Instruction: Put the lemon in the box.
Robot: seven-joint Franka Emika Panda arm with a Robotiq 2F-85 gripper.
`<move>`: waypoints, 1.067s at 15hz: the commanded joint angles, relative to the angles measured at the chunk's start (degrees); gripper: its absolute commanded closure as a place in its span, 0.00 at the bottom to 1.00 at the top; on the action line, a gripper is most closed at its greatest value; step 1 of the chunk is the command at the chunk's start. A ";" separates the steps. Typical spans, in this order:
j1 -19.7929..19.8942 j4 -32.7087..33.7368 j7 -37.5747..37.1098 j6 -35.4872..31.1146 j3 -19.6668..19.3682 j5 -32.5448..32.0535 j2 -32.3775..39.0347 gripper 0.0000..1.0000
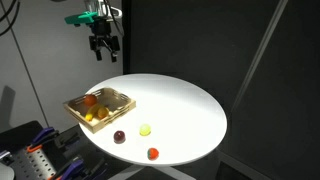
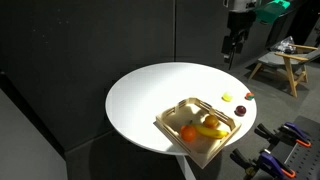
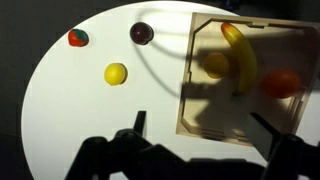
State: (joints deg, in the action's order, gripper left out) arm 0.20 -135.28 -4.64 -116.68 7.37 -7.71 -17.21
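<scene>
We recorded one round white table (image 1: 190, 100); at its edge, one shallow light tan wooden box (image 3: 215, 120) holding a yellow banana (image 3: 240, 55) and a round orange fruit (image 3: 282, 82). The black gripper (image 1: 102, 52) hung high above the table, jaws spread wide, holding nothing. The small pale yellow lemon (image 3: 116, 73) lay on the table outside the box, near a dark red ball (image 3: 142, 33) and an orange-red ball (image 3: 77, 38).

Exteriors flank table (image 1: 190, 105); wrist overhead
</scene>
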 commanded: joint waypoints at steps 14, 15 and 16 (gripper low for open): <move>-1.09 0.79 -0.09 0.28 -1.03 -0.12 0.82 0.00; -1.20 1.15 0.04 0.20 -1.15 0.13 1.27 0.00; -1.23 1.23 0.35 0.33 -1.40 0.32 1.14 0.00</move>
State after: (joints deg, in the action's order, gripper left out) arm -0.07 -135.24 -4.64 -116.68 7.15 -7.71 -16.83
